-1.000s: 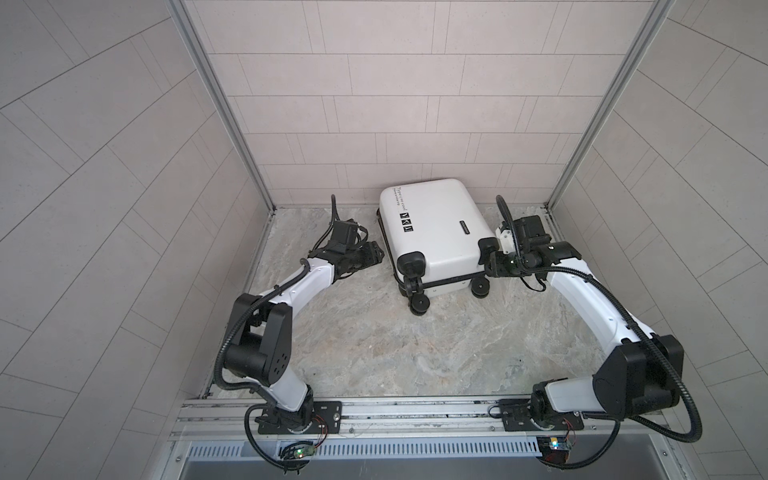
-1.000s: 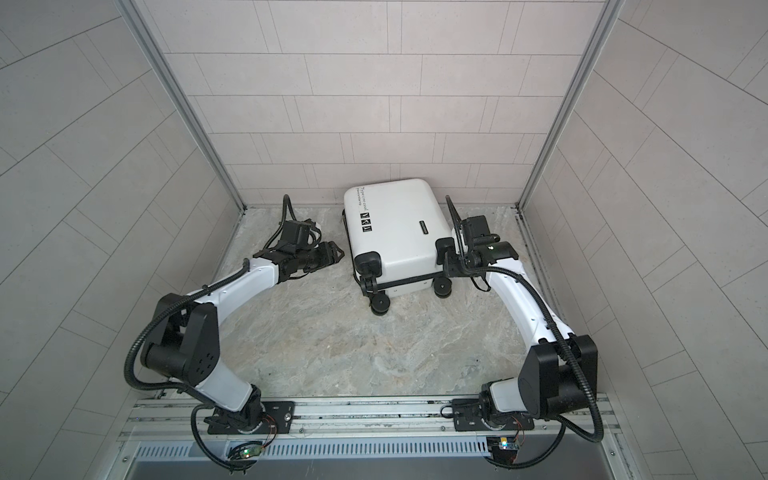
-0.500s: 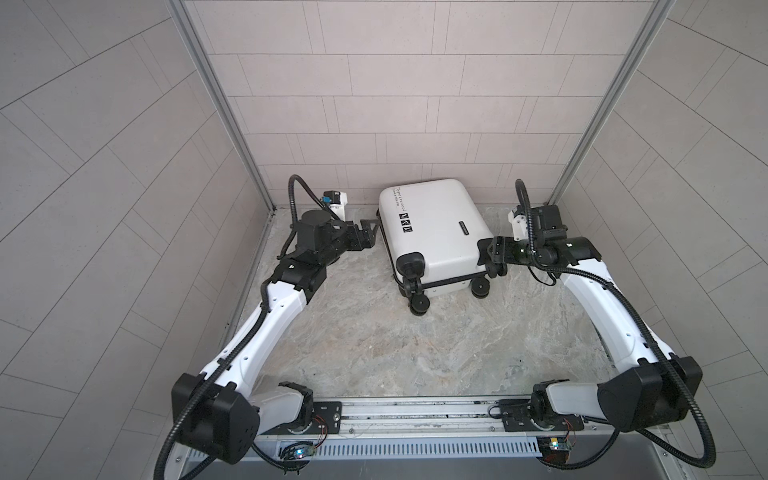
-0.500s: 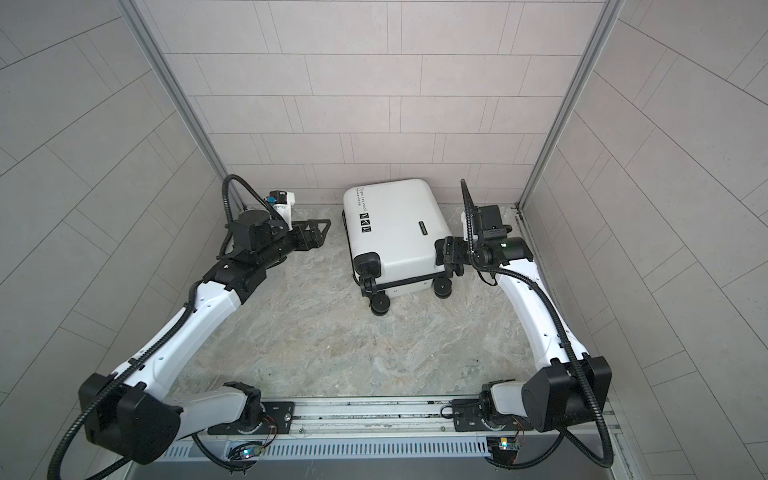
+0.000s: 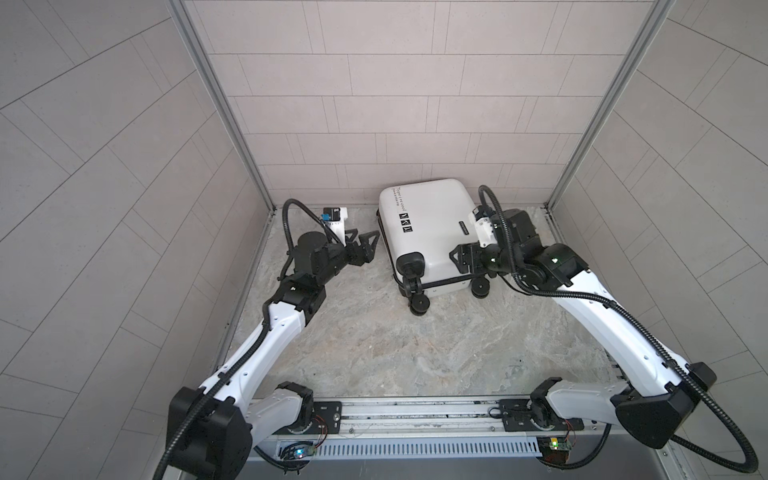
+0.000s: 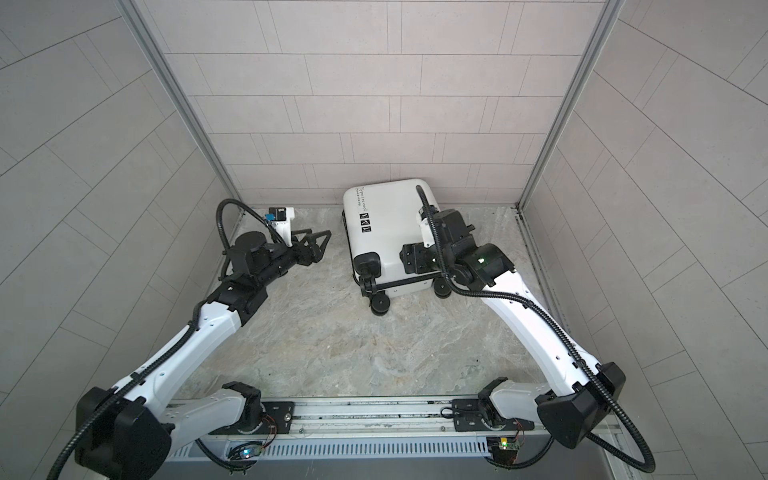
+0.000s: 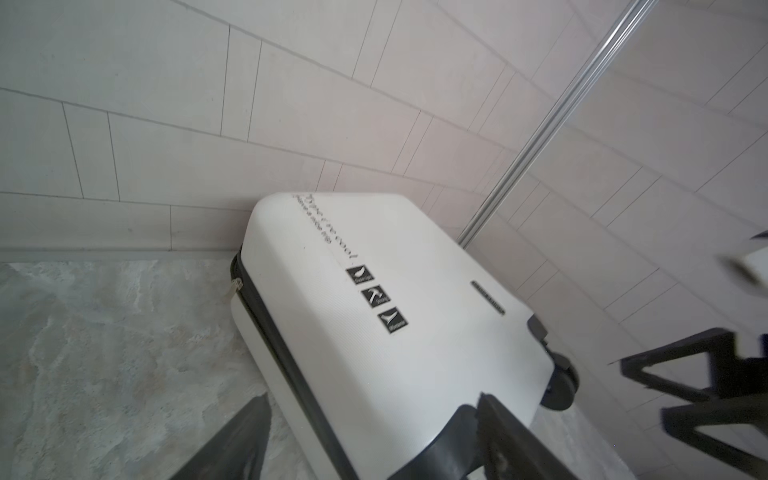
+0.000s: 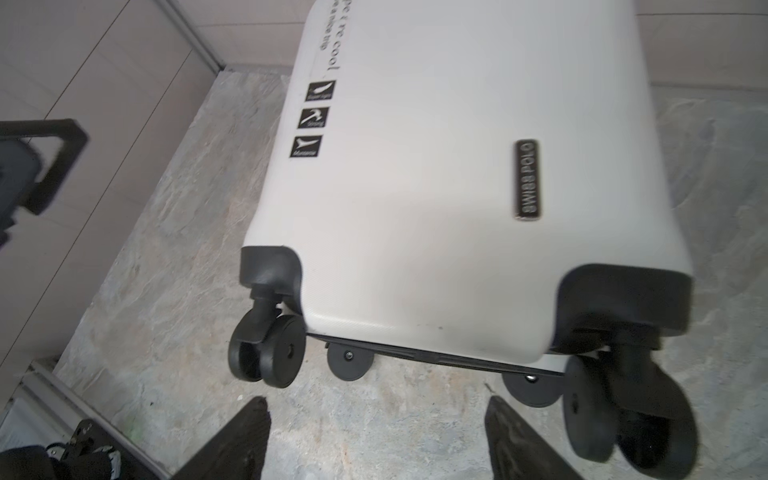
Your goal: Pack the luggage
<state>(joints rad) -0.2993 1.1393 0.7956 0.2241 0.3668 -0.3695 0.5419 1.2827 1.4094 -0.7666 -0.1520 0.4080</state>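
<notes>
Marbled grey floor (image 5: 374,353) carries the small white hard-shell suitcase (image 5: 428,224), shut, by the back wall (image 5: 395,124), wheels (image 8: 266,357) frontward. Open left pincer (image 5: 368,239) beside its zipper seam (image 7: 274,332); open right pincer (image 8: 376,403) at the wheel end; both empty. Likely step: repositioning. Next needs a two-sided hold.

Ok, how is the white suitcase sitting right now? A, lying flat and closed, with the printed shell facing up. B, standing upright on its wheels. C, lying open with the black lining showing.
A: the luggage lies flat on the floor with the script and stickers facing up, its black zip seam is shut, and a wheel sticks out sideways instead of bearing it.
</notes>
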